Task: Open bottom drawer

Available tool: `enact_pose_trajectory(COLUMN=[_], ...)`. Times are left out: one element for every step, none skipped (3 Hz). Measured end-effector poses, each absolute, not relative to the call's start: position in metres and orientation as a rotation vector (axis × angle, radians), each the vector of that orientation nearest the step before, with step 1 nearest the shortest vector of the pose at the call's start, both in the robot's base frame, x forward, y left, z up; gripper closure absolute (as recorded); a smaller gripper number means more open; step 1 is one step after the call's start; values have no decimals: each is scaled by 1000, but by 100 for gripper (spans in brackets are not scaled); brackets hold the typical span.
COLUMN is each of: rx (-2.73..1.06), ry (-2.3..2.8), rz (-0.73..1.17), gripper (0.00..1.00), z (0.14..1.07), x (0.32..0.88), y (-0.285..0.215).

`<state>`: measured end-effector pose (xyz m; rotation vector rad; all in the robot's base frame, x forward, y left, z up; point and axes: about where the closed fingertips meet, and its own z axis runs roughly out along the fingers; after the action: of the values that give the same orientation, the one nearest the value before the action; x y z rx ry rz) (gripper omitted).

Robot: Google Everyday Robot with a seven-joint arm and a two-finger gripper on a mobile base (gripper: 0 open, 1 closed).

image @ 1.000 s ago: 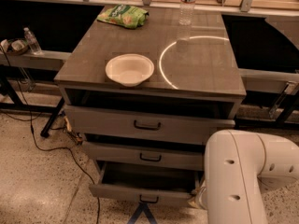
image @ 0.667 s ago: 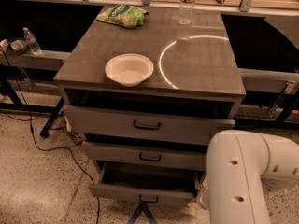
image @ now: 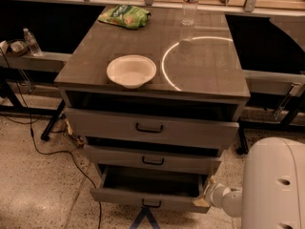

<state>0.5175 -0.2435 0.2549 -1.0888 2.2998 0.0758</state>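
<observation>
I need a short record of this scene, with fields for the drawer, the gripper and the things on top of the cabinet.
bottom drawer: pulled out, inside visible from above
gripper: low, at the right front corner of the bottom drawer
arm: white, at lower right
cabinet top: holds three things
bowl: white, near the front edge, left of centre
bag: green, at back left
bottle: clear, upright, at the back edge

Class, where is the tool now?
Low right in the camera view, the tool is at the right front corner of the open bottom drawer.
</observation>
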Motion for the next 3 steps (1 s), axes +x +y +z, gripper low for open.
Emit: enact_pose_trajectory(rx=[-1035, -997, -959], ry=[2261, 2238, 2246], rz=[121, 170, 220], gripper=[49, 72, 100], z=[262, 250, 216], x=[527, 541, 558], y=[-234, -216, -196])
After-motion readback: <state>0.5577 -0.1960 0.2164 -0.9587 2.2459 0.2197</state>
